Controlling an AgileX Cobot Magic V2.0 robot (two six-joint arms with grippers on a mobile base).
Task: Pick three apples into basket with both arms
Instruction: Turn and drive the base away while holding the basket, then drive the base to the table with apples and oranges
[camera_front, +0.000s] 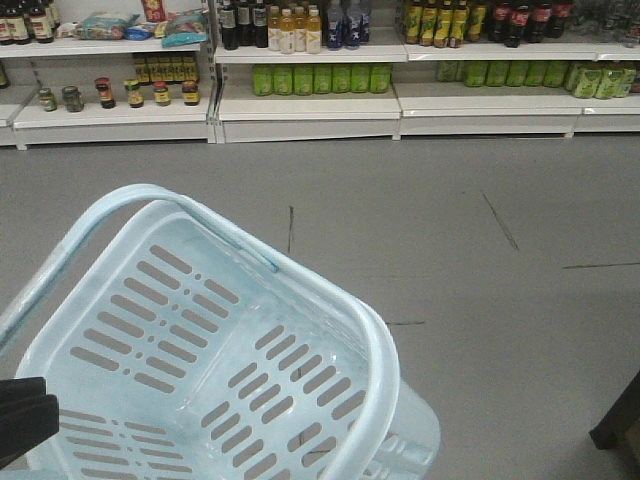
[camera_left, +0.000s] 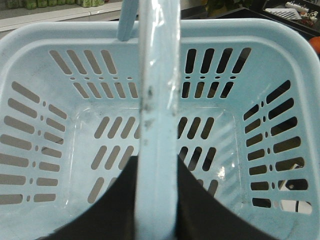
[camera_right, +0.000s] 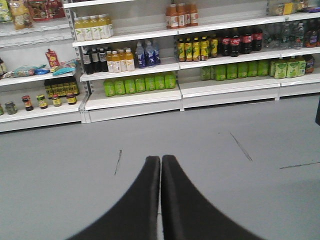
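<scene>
Left wrist-mounted view showed our left tool (camera_left: 156, 164) clamped on the handle (camera_left: 159, 75) of the empty basket (camera_left: 30, 55). Our right tool (camera_right: 160, 160) was pinched shut, empty; no apples showed, so finding them, we judged, came next.

Flat, even light from overhead in all three views, a touch dim, with a grey-green cast. The floor (camera_front: 480, 300) takes no hard shadows. In the left wrist view, glare streaks the handle (camera_left: 159, 60) of the basket (camera_left: 260, 35) at twelve o'clock, and a small glint sparks on its bottom at four o'clock. The left tool (camera_left: 157, 170) and right tool (camera_right: 160, 159) read as featureless black at six o'clock. The shelves (camera_front: 310, 105) at twelve o'clock look soft and grainy, labels unreadable.
</scene>
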